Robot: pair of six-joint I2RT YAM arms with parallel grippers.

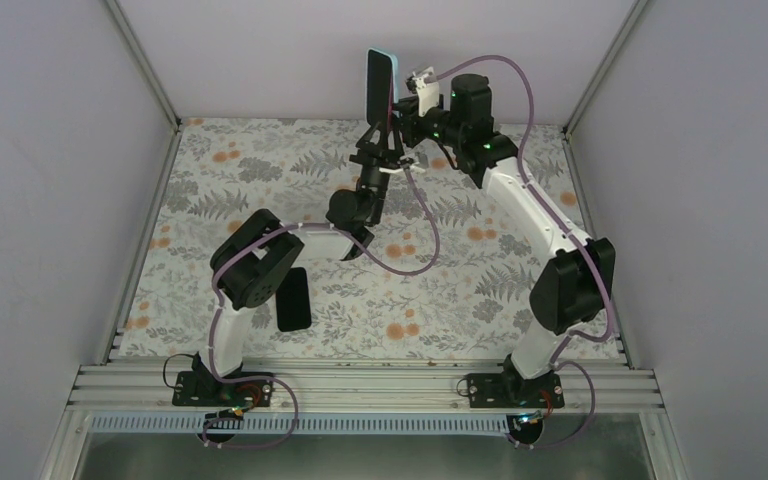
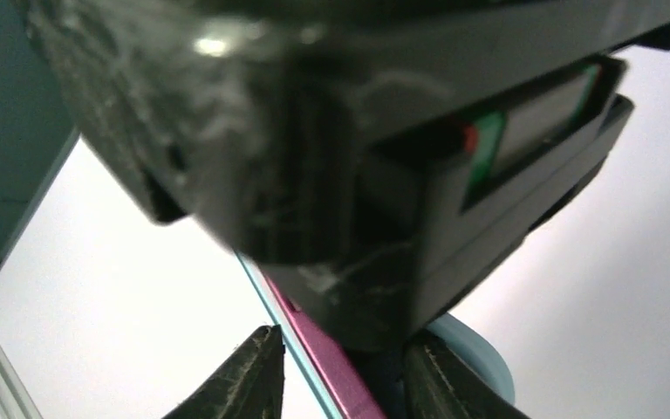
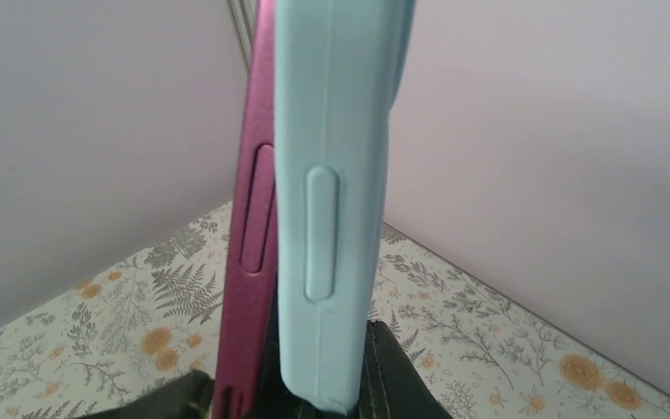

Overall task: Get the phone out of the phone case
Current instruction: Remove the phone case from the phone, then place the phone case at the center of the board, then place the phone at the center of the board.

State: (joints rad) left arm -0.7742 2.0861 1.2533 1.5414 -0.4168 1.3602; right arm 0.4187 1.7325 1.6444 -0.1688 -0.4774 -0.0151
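Left gripper [image 2: 349,374]: jaws closing on the bottom end of the phone case [image 3: 336,175], which is upright, high over the far part of the table [image 1: 260,170].
Right gripper [image 3: 283,397]: my fingers sit close on either side of that same lower end; gripping or not, I cannot tell.
Phone [image 3: 257,218]: magenta, edge-on beside the pale blue case, partly parted from it.
Table: floral top; a flat black slab [image 1: 293,298] lies near my left arm.
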